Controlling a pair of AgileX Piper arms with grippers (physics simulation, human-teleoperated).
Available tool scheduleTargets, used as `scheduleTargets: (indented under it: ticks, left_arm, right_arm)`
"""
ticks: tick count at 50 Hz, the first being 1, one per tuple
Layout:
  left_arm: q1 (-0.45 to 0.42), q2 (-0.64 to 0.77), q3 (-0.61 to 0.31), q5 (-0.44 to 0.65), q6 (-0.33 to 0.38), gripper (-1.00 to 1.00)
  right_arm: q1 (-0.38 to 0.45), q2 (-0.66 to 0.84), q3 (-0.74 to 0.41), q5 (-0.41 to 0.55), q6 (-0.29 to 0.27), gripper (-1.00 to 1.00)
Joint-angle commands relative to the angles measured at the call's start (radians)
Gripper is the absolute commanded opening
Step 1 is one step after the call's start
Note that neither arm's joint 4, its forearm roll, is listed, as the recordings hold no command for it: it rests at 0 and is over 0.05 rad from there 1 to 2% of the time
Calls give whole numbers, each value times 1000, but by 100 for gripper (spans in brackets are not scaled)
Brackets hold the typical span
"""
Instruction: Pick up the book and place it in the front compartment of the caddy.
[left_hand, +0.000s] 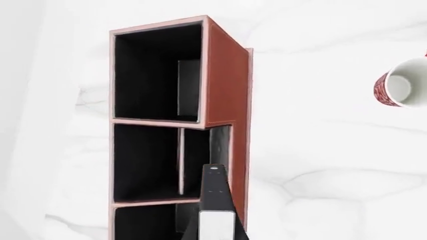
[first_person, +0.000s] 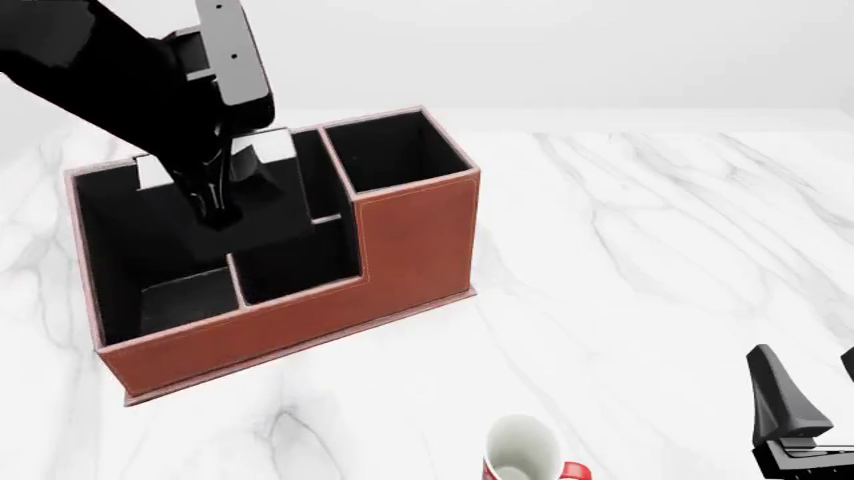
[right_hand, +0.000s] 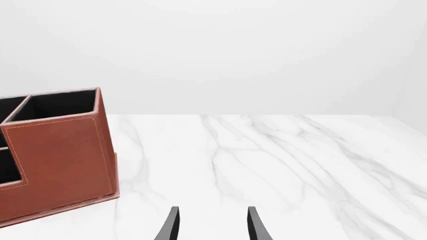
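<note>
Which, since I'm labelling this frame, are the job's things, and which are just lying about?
Job: book, gripped by the left gripper; caddy.
Lying about: mug on the table; right gripper, open and holding nothing.

The left hand (first_person: 220, 200) hung over the caddy (first_person: 414, 250), its arm covering the rear wall toward 11 o'clock; it gripped the book (left_hand: 215, 200). In the left wrist view that book ran off the frame's edge. The mug (first_person: 523, 450) was cut off at 6 o'clock, the right hand (first_person: 801, 420) at 4 o'clock.
</note>
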Motion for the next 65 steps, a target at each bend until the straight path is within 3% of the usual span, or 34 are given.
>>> scheduleTargets:
  ticks: [1,29,48,58,59,65]
  left_arm:
    - [13,69,-94,0,38,-100]
    - [29,175,-179,0,78,-100]
    - [108,221,-242,-1,117,-100]
    - [118,256,-288,-1,114,-100]
    - [92,263,-296,0,85,-100]
    - [119,287,-322,-1,109,-100]
  right_arm:
    - [0,-1,1,0,0,100]
    - [0,-1,1,0,0,100]
    - [0,-1,1,0,0,100]
    - [0,-1,1,0,1,100]
    - [0,-1,1,0,1,100]
    - [0,-1,1,0,0,100]
